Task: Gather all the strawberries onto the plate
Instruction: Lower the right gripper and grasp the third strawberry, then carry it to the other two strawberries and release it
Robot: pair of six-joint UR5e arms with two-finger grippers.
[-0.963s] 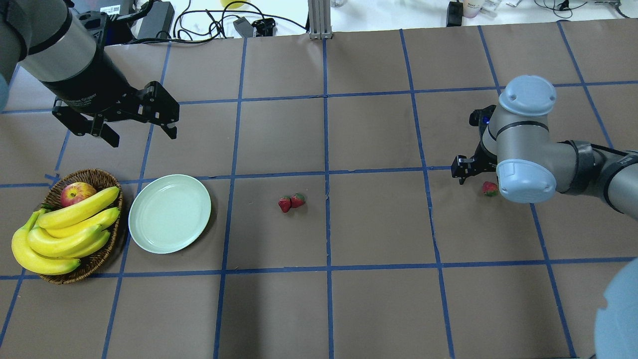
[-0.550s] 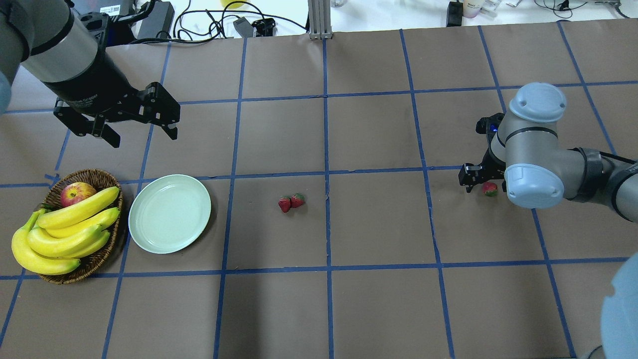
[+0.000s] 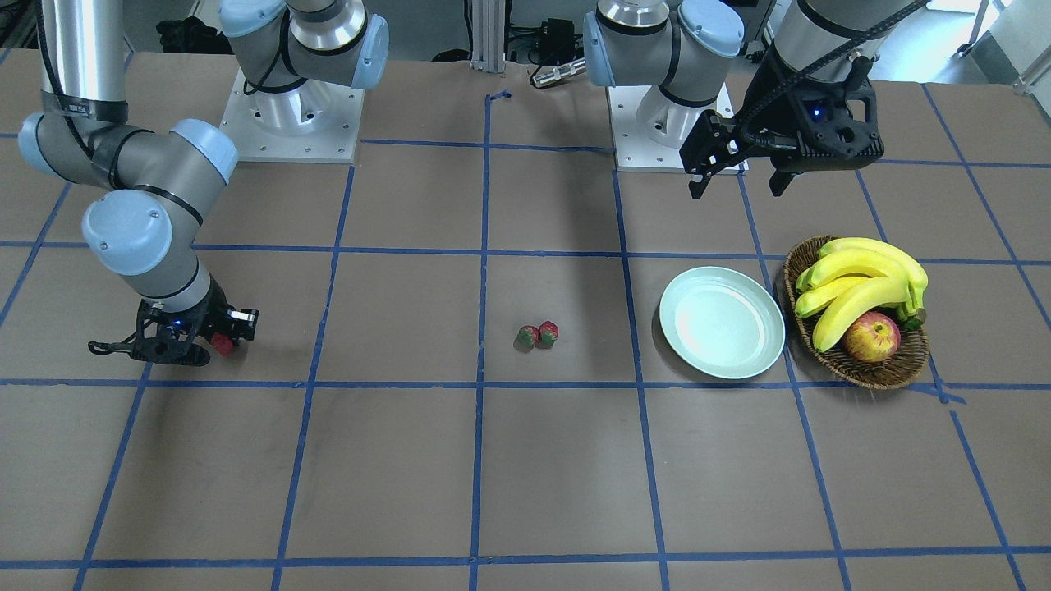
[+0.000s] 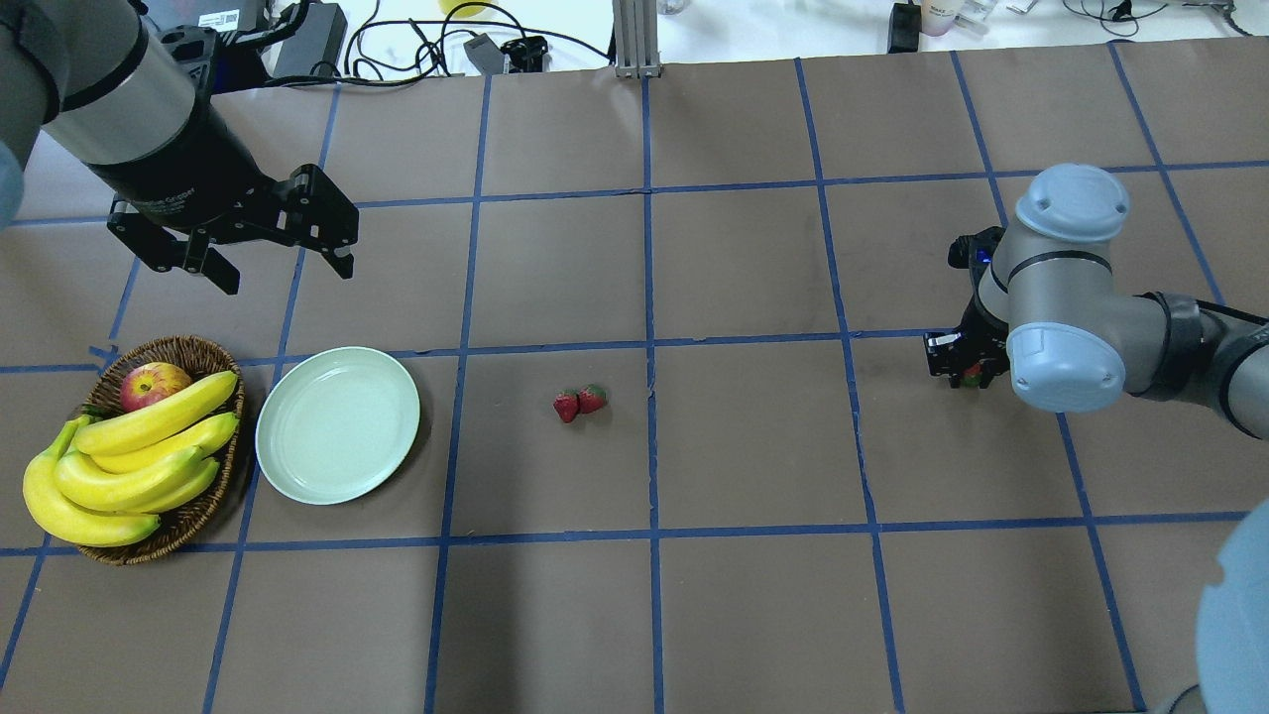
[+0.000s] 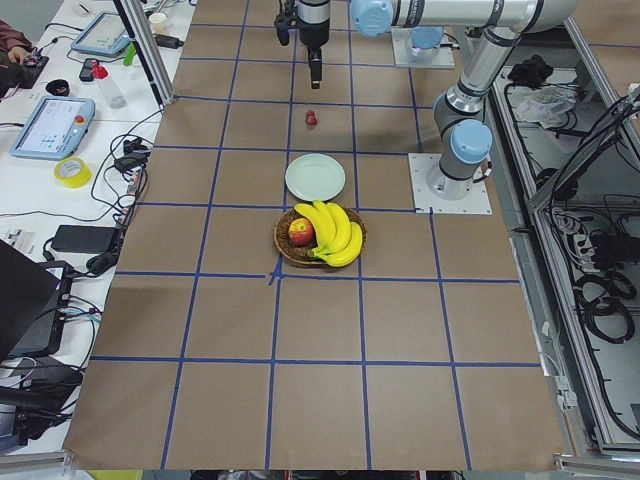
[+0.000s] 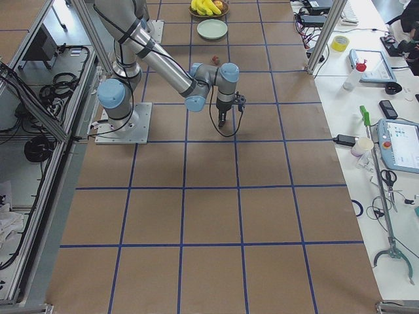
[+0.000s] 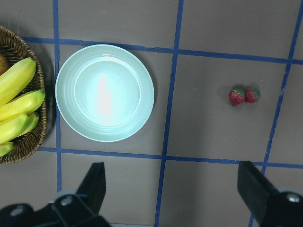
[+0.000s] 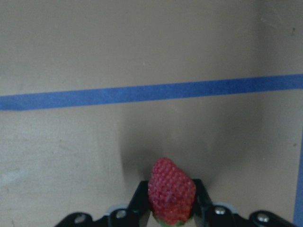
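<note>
Red berry's in the claw: the right gripper [image 8: 170,196] has its jaws drawn in snug against both sides of one strawberry [image 8: 171,185], down low at the table [image 8: 142,52]. Can't tell whether the fruit has lifted off the paper or not.

The two other strawberries [image 4: 567,407] sit touching each other near the table's middle. The plate [image 4: 337,424] is well apart from the claw on the far side, with nothing on it, just beside the wicker basket [image 4: 203,349] of bananas [image 4: 149,446] and an apple [image 4: 154,385]. The left gripper [image 4: 283,270] hangs wide open with nothing in it, up above the table past the plate.

My worry: the fingers look like they only catch the leafy end, so the berry could squirt out on the lift or drop somewhere on that long haul. Squeeze harder and it might squash.

Hard to see: from overhead the arm's own joint covers most of the claw, and the wrist view cuts the fingers off at the bottom edge.
</note>
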